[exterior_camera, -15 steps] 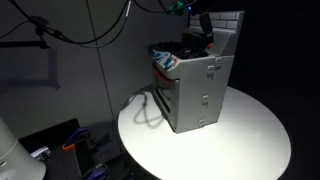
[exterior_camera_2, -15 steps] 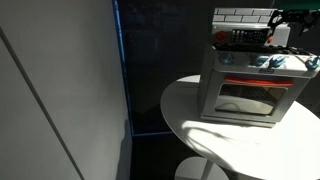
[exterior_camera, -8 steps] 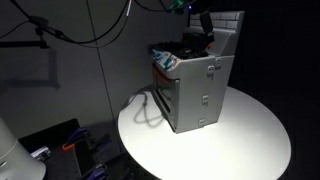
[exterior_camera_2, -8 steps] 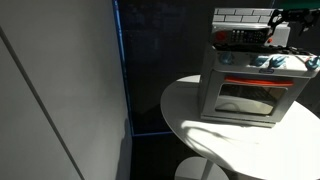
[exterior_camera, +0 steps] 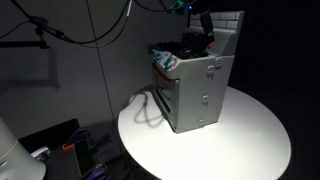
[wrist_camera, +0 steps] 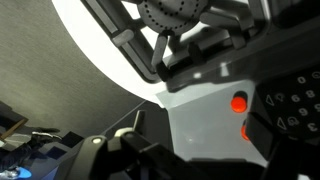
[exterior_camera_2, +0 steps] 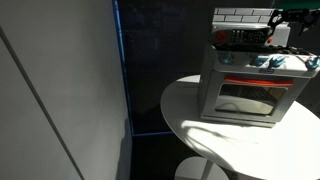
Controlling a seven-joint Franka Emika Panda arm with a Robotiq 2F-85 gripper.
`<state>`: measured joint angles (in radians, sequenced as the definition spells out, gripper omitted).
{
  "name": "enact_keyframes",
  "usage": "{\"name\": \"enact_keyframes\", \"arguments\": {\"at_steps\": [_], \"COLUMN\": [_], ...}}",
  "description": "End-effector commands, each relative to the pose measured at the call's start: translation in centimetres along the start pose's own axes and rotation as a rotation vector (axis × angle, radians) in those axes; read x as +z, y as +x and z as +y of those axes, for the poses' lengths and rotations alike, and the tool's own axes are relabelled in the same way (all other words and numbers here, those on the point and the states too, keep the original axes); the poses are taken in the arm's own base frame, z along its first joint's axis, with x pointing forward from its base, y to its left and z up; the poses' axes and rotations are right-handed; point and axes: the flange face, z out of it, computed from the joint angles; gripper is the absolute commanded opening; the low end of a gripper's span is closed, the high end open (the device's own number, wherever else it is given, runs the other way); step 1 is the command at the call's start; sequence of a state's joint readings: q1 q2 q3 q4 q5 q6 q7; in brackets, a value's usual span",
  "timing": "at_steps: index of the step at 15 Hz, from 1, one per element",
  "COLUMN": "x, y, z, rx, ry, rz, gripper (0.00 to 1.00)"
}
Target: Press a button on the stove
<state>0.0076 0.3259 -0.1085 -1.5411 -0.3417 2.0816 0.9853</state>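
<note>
The stove point(exterior_camera: 195, 90) is seen standing on the round white table point(exterior_camera: 255, 145). The gripper point(exterior_camera: 204, 36) is held low over the stovetop, beside the tiled back panel. Its jaws are fully parted. Two red buttons point(wrist_camera: 238, 101) are caught close up in the wrist view.

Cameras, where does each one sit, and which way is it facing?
Exterior view: raised, looking down at the toy stove's side on the round table; gripper above it.
Exterior view: lower, facing the oven door; gripper at top edge.
Wrist view: close over burner and red button; gripper parts indistinct.
Both exterior views share toy stove, table, gripper.
</note>
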Motion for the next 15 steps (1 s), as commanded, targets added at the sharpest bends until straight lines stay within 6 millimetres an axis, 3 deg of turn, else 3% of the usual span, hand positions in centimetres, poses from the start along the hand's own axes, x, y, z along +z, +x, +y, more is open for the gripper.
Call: {"name": "enact_keyframes", "arguments": {"at_steps": [1,8,15], "x": [-0.1,-0.2,-3.5], "y": [0.9,1.2,-1.7], "z": [-0.5,-0.5,1.4], "rx": [0.026,0.028,-0.059], "ry": [-0.011,-0.016,-0.042], "rz": [0.003,0.006,-0.08], "gripper": [1.0,1.0,1.0]}}
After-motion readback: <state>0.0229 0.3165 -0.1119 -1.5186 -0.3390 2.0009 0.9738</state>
